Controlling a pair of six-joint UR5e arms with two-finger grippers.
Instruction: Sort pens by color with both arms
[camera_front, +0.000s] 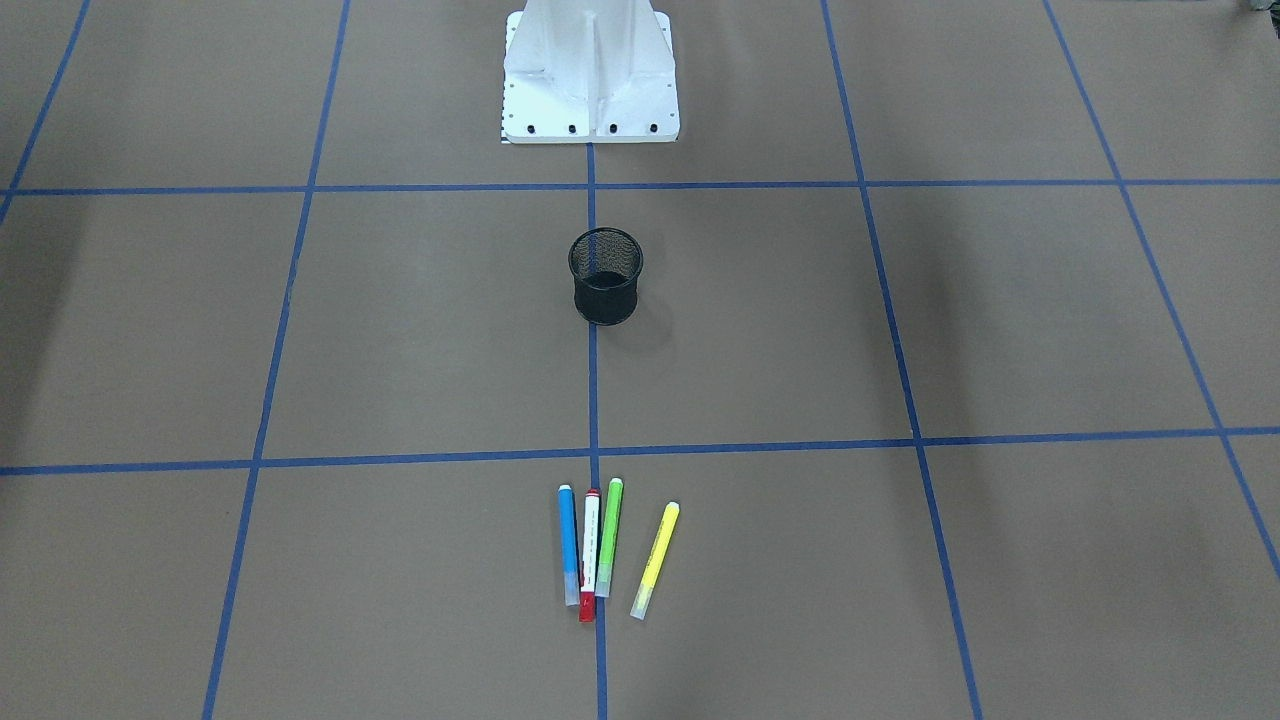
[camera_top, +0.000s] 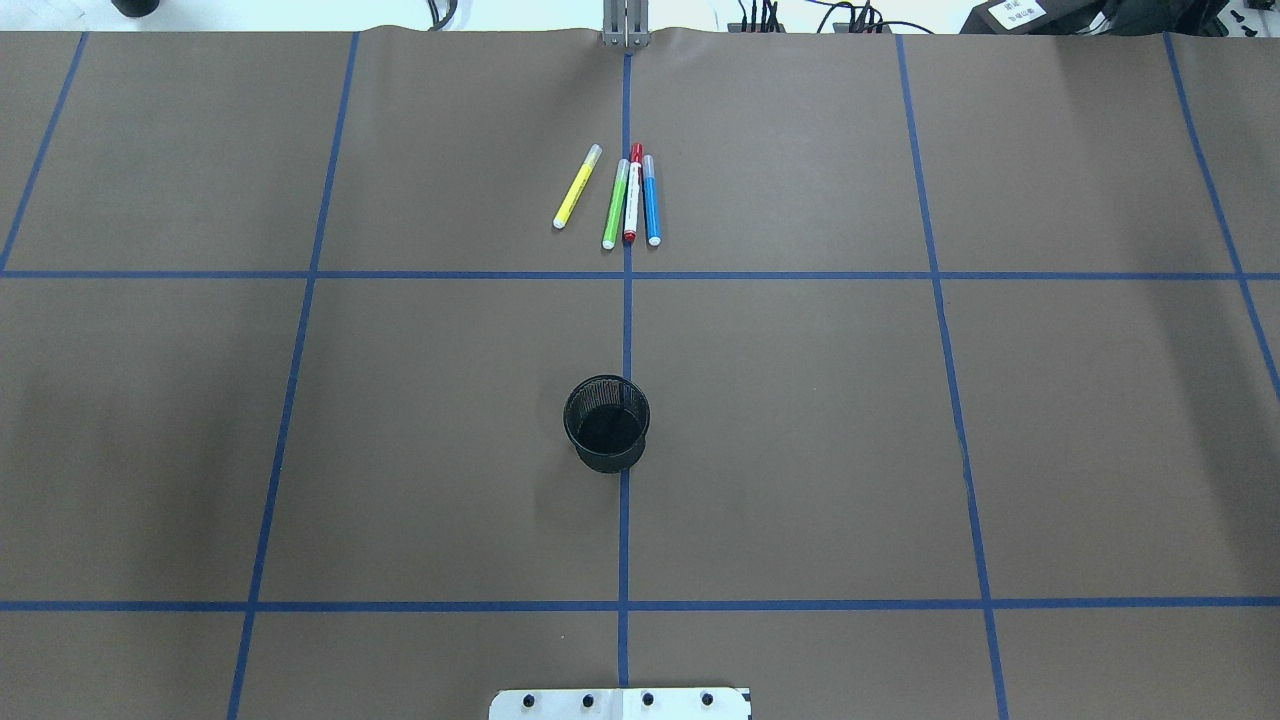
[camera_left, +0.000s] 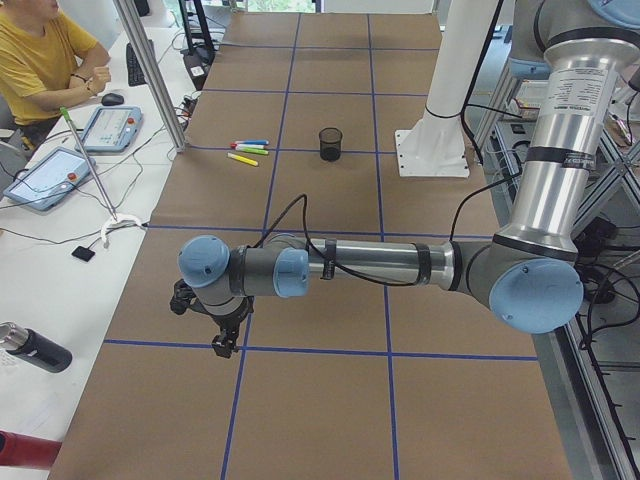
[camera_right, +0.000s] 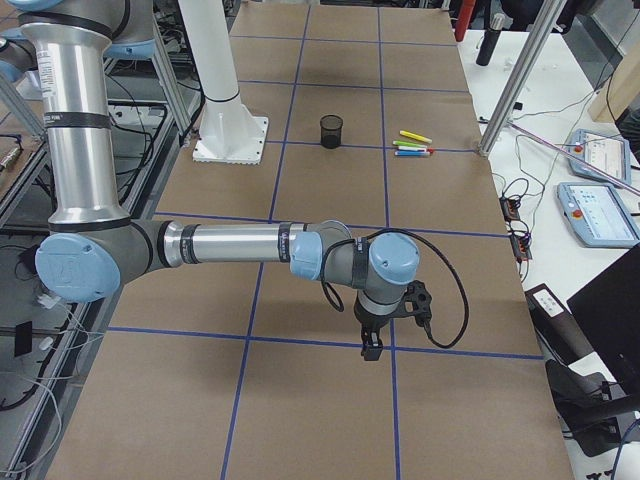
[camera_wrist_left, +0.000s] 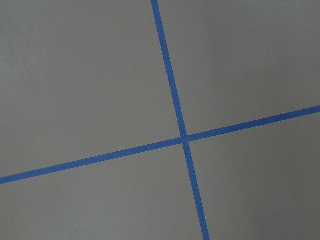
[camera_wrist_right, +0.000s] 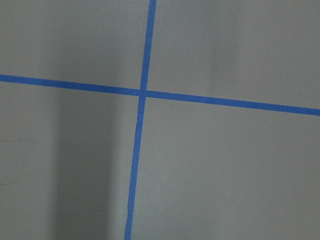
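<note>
Fingers: I can't tell on either side. Both grippers show only in the side views, too small to judge spread or pressed together. Nothing visible between them.

Left gripper (camera_left: 222, 346) points down over the table (camera_front: 400, 330) at the left end, close to a crossing of the blue tape lines (camera_wrist_left: 184, 138). Its wrist camera shows only brown paper and that crossing. Left arm (camera_left: 380, 265) stretches out low and roughly level over the table.

Right gripper (camera_right: 371, 350) is the mirror case: pointing down at the right end, tape crossing below it, right arm (camera_right: 230, 245) also low and level. Both are well apart from the pens.

The pens lie flat in a row on the far side of the table, past the black mesh cup (camera_top: 606, 422), which stands upright on the centre tape line. From the robot's left to right:
- yellow pen (camera_top: 577, 187), tilted, a little apart from the rest
- green pen (camera_top: 615, 204), just beside the next
- red-and-white pen (camera_top: 632, 195), on the centre line
- blue pen (camera_top: 650, 200), just beside it

The white base (camera_front: 590, 70) sits at the near edge, in line with the cup.
</note>
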